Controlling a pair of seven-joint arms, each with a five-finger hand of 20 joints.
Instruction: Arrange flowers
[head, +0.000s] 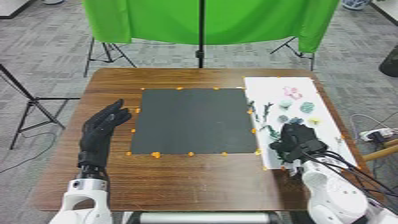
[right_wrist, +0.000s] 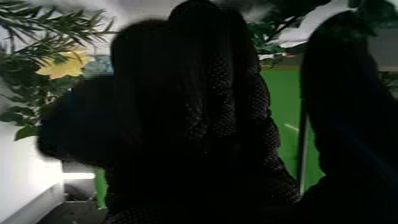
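Nearest, the right hand (head: 298, 140) had its fingers close together; whether they touched the green sprigs beside them, I couldn't tell. The left hand (head: 102, 125), fingers together, was beside the dark mat (head: 191, 122). Beyond the right fingers lay the yellow flower (head: 314, 121), then the pink flower (head: 292, 93).
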